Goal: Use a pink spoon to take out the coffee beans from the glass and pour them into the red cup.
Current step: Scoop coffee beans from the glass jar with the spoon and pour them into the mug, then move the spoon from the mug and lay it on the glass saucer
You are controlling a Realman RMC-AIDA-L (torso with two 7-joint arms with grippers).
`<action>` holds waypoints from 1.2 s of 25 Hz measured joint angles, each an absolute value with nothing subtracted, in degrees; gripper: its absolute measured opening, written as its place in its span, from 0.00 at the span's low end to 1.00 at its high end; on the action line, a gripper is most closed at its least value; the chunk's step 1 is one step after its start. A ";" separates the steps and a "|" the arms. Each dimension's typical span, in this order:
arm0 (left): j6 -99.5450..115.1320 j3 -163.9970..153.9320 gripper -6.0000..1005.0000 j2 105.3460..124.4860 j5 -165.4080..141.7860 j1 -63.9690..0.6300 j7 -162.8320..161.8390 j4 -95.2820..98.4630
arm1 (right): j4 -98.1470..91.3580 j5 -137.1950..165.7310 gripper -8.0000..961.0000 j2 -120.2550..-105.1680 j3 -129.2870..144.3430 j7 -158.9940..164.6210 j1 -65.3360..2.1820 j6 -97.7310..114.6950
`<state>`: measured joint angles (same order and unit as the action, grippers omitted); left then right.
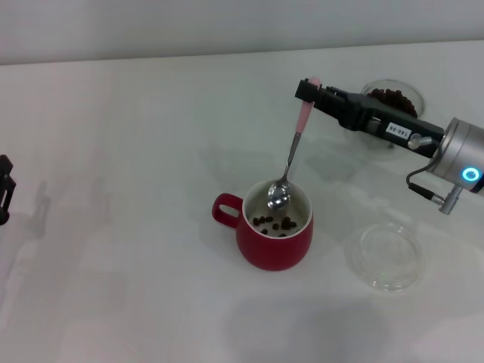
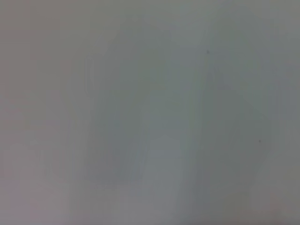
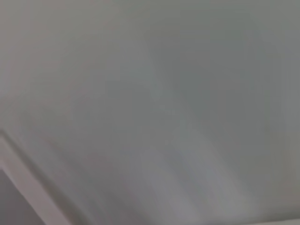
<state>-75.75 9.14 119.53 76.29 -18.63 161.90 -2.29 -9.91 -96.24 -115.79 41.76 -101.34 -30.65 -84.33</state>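
My right arm reaches in from the right, stretched nearly level above the white table (image 1: 113, 189), its forearm passing in front of the glass (image 1: 393, 97). My right gripper (image 1: 308, 94) sits up and behind the red cup (image 1: 274, 233), pinching the top of the pink spoon (image 1: 290, 159) by its pale handle. The spoon hangs steeply down from the gripper, handle uppermost, leaning slightly so that its shiny metal bowl rests just inside the rim of the red cup, over the back part of the opening. The spoon's bowl looks bare.

The red cup stands upright with its loop handle pointing away from my right arm. A few coffee beans (image 1: 274, 223) lie scattered on its off-white bottom, just in front of the spoon's bowl. More dark beans show in the glass, which stands well behind the cup and to its right.

A shallow clear round dish (image 1: 383, 255) lies just to the right of the cup.

My left gripper (image 1: 6, 189) hangs far to the left of the cup; I cannot tell how its fingers stand. Both wrist views show only blurred pale surface.
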 joint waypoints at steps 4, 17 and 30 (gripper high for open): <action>-75.75 9.14 0.49 119.53 76.29 -18.63 161.89 -2.29 | -9.78 -98.15 0.17 -115.68 41.62 -96.61 -29.96 -86.35; -75.76 9.14 0.49 119.43 76.29 -18.63 161.89 -1.93 | -15.45 -101.82 0.18 -115.09 41.56 -79.41 -23.32 -90.40; -75.77 9.14 0.49 119.26 76.50 -19.20 161.89 -1.68 | -20.89 -101.36 0.18 -113.47 41.60 -83.18 -13.74 -89.61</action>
<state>-75.77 9.14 119.26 76.50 -19.20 161.90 -1.68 -20.89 -101.36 -113.47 41.60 -83.18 -13.74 -89.61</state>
